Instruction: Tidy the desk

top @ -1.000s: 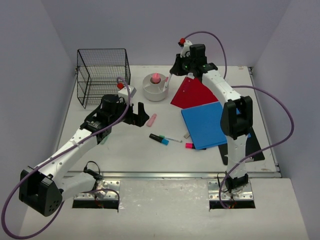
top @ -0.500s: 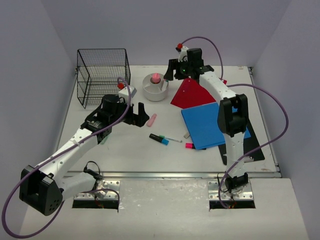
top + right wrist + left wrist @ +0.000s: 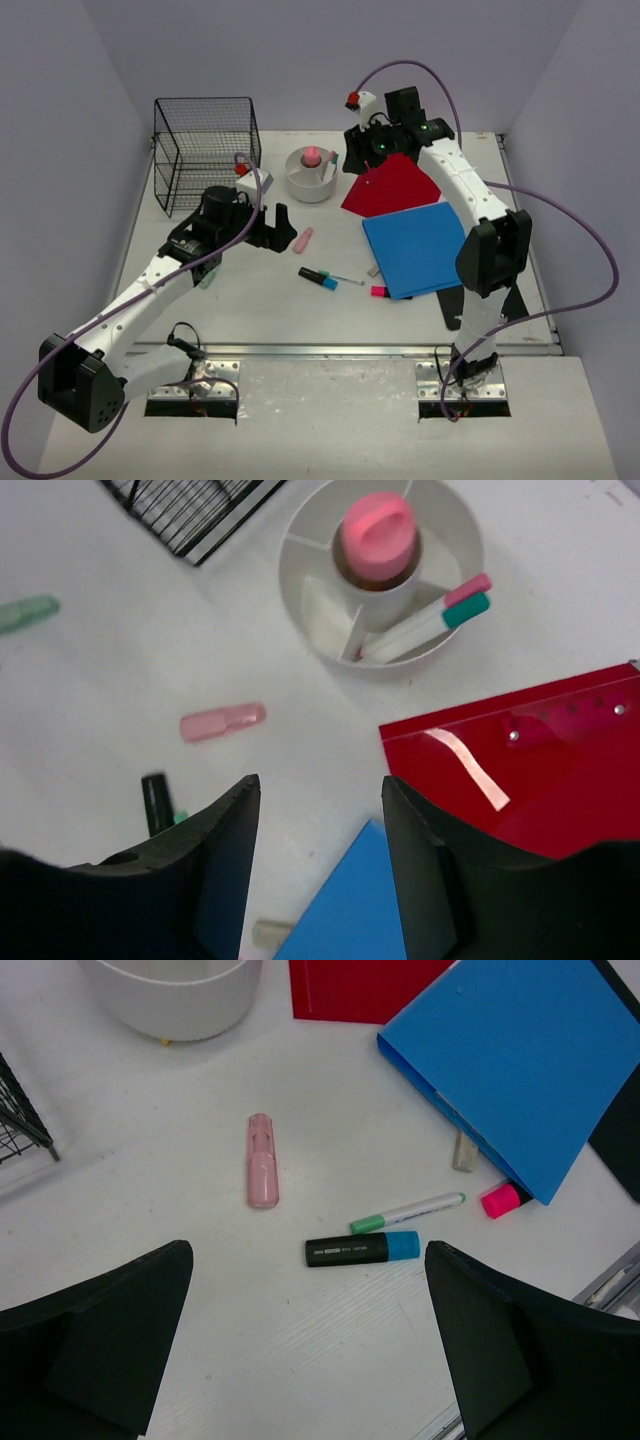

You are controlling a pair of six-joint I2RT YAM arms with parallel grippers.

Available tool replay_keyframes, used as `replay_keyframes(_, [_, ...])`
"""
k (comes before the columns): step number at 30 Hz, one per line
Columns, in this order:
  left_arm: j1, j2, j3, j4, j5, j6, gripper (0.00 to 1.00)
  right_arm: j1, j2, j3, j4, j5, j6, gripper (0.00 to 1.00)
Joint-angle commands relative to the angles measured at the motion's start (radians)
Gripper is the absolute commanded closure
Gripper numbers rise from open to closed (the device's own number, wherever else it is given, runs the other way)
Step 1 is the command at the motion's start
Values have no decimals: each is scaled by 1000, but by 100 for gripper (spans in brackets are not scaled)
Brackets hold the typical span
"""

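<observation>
Clutter sits across the desk [image 3: 250, 300], which fills my overhead view between pale lavender walls. My left gripper [image 3: 310, 1345] hangs over the desk's left-centre with jaws spread wide and nothing between them. Just beyond it lie a pink highlighter [image 3: 262, 1160], a black marker [image 3: 362, 1249] with a blue cap and a thin green-capped pen [image 3: 408, 1212]. My right gripper [image 3: 320, 860] hovers toward the far side, jaws partly apart and empty, close to a red folder [image 3: 530, 770] and a round white pen holder [image 3: 288, 540] with two pens in one compartment. A blue binder [image 3: 415, 248] lies just beside the folder, on my side. A wire basket [image 3: 205, 150] occupies the far left corner.
</observation>
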Motion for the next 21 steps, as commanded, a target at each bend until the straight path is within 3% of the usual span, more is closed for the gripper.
replay_keyframes(1, [3,-17,101,-17,51,39,0,118,-70,-158,-163,29,-219,44])
replay_keyframes(7, [7,-7,183,-50,46,54,0,234,-36,-256,-229,190,-291,33])
replay_keyframes(12, [7,-13,190,-46,36,65,0,265,40,-250,-295,230,-310,31])
replay_keyframes(15, [9,-14,185,-41,42,65,0,284,49,-291,-278,270,-311,24])
replay_keyframes(21, [9,-9,177,-27,48,64,0,324,61,-378,-219,332,-301,28])
